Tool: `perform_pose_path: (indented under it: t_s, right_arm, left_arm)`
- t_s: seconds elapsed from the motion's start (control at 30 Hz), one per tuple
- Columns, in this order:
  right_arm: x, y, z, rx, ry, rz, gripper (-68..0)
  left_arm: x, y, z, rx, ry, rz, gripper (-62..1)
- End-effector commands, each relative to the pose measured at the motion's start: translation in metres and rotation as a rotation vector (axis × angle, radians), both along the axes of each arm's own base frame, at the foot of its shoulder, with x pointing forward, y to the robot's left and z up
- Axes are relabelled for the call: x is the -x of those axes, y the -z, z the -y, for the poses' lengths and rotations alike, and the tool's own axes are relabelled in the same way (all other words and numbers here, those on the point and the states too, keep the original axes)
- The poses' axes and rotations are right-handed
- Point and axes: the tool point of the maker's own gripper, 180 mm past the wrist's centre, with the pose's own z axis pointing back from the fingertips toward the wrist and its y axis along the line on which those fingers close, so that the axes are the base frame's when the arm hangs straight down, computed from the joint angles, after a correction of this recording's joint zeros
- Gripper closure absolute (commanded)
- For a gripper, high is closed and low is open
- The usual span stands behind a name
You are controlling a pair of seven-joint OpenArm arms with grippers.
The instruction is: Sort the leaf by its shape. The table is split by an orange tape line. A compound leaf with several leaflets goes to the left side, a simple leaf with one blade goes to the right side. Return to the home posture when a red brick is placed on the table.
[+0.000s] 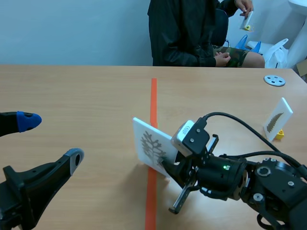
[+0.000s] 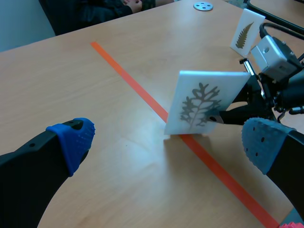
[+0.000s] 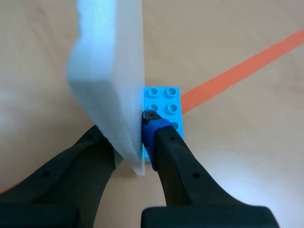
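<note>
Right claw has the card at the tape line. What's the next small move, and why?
Probably carry the card further left. The right claw is shut on it, its leaf seems to have several leaflets, and the card with its blue brick base sits at the orange tape line, not yet clearly on the left side.

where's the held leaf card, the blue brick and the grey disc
held leaf card [image 2: 202,105]: left wrist view, printed face
blue brick [image 3: 162,99]: right wrist view, studded top
grey disc [image 1: 274,80]: scene view, its middle
</note>
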Motion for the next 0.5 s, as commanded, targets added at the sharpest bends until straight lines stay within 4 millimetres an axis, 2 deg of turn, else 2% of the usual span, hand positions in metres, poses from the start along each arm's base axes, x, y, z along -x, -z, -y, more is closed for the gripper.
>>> perform_pose_path:
  t_s: [0.0,0.2,0.33,0.47]
  right_arm:
    - [-0.016,-0.025,0.007,-0.03,0.019,0.068,-1.3]
    - [-0.03,-0.058,0.029,-0.113,0.095,0.101,-1.3]
    - [-0.036,-0.077,0.056,-0.156,0.2,0.118,-1.3]
    - [-0.038,-0.085,0.091,-0.163,0.31,0.12,-1.3]
  left_arm:
    - [-0.001,-0.008,0.004,0.026,0.003,0.024,-62.3]
    - [-0.001,-0.008,0.004,0.026,0.003,0.024,-62.3]
    - [-0.001,-0.008,0.004,0.026,0.003,0.024,-62.3]
    - [-0.001,-0.008,0.004,0.026,0.003,0.024,-62.3]
